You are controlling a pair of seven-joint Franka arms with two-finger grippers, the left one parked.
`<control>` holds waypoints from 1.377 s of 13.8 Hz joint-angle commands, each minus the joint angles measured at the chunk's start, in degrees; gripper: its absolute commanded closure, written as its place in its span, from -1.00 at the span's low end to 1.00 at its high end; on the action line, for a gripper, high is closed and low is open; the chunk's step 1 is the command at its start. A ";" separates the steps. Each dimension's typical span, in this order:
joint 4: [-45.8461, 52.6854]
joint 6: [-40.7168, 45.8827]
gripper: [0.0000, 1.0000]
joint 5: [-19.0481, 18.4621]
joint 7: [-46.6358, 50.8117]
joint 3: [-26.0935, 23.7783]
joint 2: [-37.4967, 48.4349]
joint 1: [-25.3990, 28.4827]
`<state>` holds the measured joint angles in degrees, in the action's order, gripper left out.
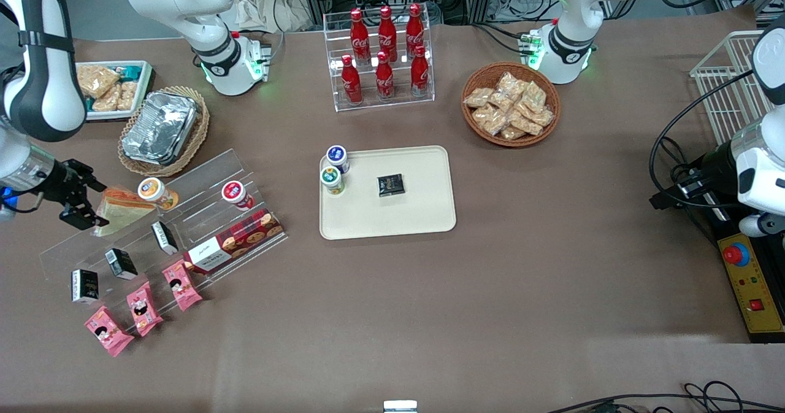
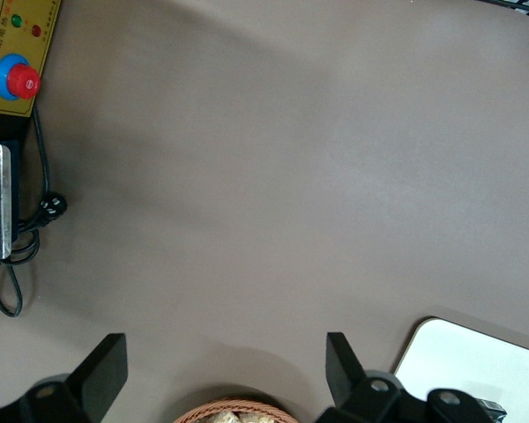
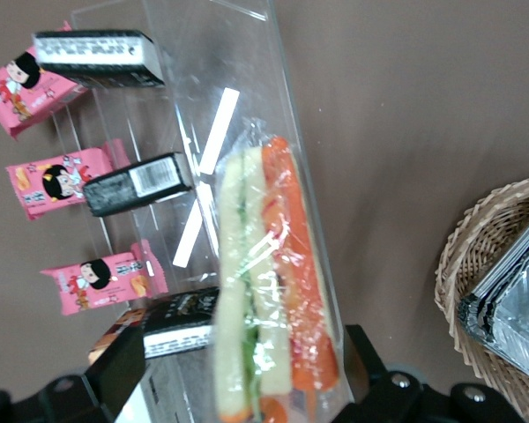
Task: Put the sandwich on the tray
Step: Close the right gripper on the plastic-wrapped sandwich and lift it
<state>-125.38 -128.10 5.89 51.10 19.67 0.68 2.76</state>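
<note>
Wrapped sandwich (image 3: 269,291) right at the wrist camera, between the spread fingers of the gripper (image 3: 247,379).

Reaches in high from the working arm's end of the table (image 1: 521,290), wrist roughly level, gripper (image 1: 83,207) at the upper step of the clear stepped display rack (image 1: 184,216). Stands open, one finger (image 3: 123,370) on each side of the sandwich (image 1: 119,207), contact not certain. Sits on the rack beside an orange-lidded cup (image 1: 156,193), above black boxes (image 3: 139,183) and pink snack packets (image 3: 62,181). Lies well apart from the cream tray (image 1: 417,216) mid-table, which carries two cups (image 1: 334,169) and a small black packet (image 1: 390,185).
</note>
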 commanded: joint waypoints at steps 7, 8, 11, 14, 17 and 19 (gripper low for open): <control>-8.31 -9.62 0.74 -0.35 -2.75 0.19 0.47 0.14; -8.13 -9.36 1.00 -0.35 -4.59 0.19 0.38 0.14; -6.91 -7.96 1.00 -0.35 -9.17 0.46 0.73 -0.47; 1.94 4.38 1.00 -0.35 -10.32 0.72 0.91 -0.65; 13.37 19.69 1.00 -0.35 -10.32 0.55 0.73 -0.57; 18.22 25.86 1.00 0.26 -9.10 0.02 0.82 0.22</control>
<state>-112.58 -108.26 5.79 41.40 20.13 2.19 2.48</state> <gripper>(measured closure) 0.767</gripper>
